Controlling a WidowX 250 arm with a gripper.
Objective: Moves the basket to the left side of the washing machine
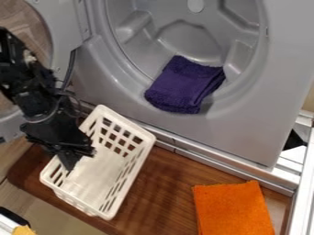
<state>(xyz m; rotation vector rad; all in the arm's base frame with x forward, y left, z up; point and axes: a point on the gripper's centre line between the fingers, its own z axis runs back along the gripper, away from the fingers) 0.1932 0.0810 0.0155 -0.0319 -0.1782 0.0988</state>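
White basket (92, 183) under the end effector (78, 157), beside the washing machine (245, 133)

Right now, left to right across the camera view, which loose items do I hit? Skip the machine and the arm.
Yellow item at the bottom edge → white basket → folded purple cloth → orange cloth
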